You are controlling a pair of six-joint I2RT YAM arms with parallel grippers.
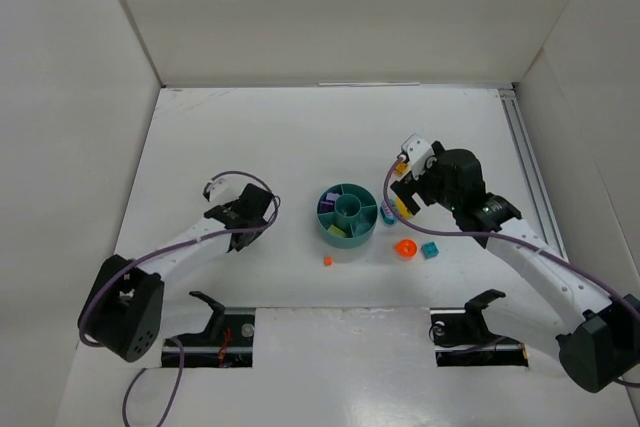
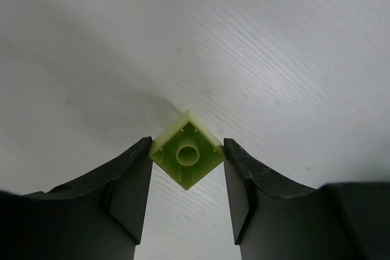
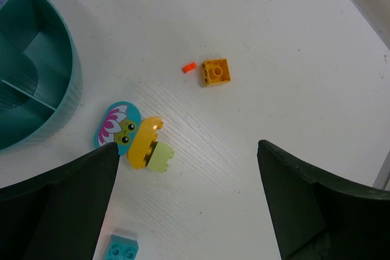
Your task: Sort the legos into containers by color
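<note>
The round teal dish (image 1: pixel 347 237) sits mid-table, with purple bricks (image 1: pixel 330 200) and a yellow-green brick (image 1: pixel 337 231) in its wedges. My left gripper (image 1: pixel 262 213) is left of the dish and shut on a yellow-green brick (image 2: pixel 187 154), pinched corner to corner, underside toward the camera. My right gripper (image 3: pixel 187 147) is open and empty above loose pieces right of the dish (image 3: pixel 61 89): a teal oval flower piece (image 3: pixel 116 127), a yellow curved piece (image 3: pixel 145 141), a pale green brick (image 3: pixel 161 156), a yellow-orange brick (image 3: pixel 216 72), a tiny orange-red piece (image 3: pixel 189 67) and a teal brick (image 3: pixel 124 248).
An orange round piece (image 1: pixel 405 247) and a teal brick (image 1: pixel 431 249) lie in front of the dish on the right. A small red-orange piece (image 1: pixel 327 261) lies in front of the dish. White walls enclose the table on three sides.
</note>
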